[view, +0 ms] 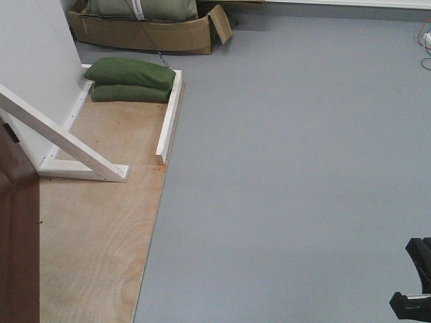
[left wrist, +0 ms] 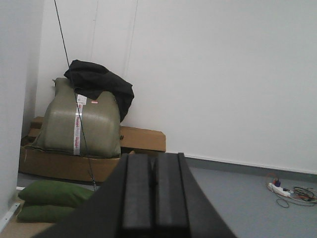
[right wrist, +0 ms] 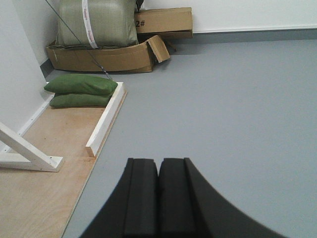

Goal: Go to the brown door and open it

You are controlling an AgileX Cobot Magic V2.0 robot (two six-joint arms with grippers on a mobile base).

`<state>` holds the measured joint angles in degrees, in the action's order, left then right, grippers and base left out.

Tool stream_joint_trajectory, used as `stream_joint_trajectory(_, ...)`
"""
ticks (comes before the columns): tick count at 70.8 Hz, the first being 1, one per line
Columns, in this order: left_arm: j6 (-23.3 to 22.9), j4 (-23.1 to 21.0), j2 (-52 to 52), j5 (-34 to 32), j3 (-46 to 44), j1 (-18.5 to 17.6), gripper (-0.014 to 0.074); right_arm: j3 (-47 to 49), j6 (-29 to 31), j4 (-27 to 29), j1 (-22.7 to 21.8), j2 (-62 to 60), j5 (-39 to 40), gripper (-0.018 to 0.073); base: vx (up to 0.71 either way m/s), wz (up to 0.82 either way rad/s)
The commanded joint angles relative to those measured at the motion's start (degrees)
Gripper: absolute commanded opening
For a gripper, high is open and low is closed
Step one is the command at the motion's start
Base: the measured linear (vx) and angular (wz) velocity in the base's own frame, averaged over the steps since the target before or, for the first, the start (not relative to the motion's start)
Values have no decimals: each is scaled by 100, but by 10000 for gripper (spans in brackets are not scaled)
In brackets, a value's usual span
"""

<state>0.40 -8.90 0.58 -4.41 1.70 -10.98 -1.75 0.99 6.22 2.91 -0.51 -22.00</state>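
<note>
Door [view: 17,235]: brown, upright, long axis vertical; a sliver at the front view's lower-left edge, beside the white brace [view: 60,134]. Left gripper [left wrist: 153,168] and right gripper [right wrist: 158,171]: pads pressed together, empty, both well apart from the door.

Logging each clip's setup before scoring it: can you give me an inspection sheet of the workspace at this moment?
Surface: grey floor; plywood sheet on the left.
Job's things: brown door, only an edge shows at the lower left of the front view; handle not in view.
Clutter: two green sandbags stacked by the wall; cardboard box holding an olive sack; white brace frame.
Grippers: left gripper shut, empty; right gripper shut, empty.
Cables: black cord crossing the box; power strip with loose wires on the floor.
Surroundings: white walls.
</note>
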Motion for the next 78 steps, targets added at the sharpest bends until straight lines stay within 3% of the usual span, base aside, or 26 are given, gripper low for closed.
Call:
stream_joint_trajectory(1, -40, 31, 149, -436, 135, -12, 17, -11, 63, -30, -5, -90, 465, 0, 0, 0)
stream_joint_trajectory(22, -7, 37, 149, -451, 135, -7, 17, -11, 63, -30, -5, -90, 465, 0, 0, 0)
stream_joint_trajectory(31, 240, 37, -139, -570, -157, -7, 17, -11, 63, -30, -5, -90, 465, 0, 0, 0)
stream_joint_trajectory(43, 756, 37, -1039, -565, -1453, 175, 17, -11, 63, -30, -5, -90, 464, 0, 0, 0)
stream_joint_trajectory(57, 1269, 37, -1980, -559, -3540, 736, 17, -11, 63, -30, -5, -90, 464, 0, 0, 0)
stream_joint_trajectory(68, 2414, 37, -2423, -536, -4925, 1345, 17, -11, 63, -30, -5, -90, 464, 0, 0, 0)
stream_joint_trajectory(78, 4362, 37, -2664, -521, -5863, 1992, 17, -11, 63, -30, -5, -90, 464, 0, 0, 0)
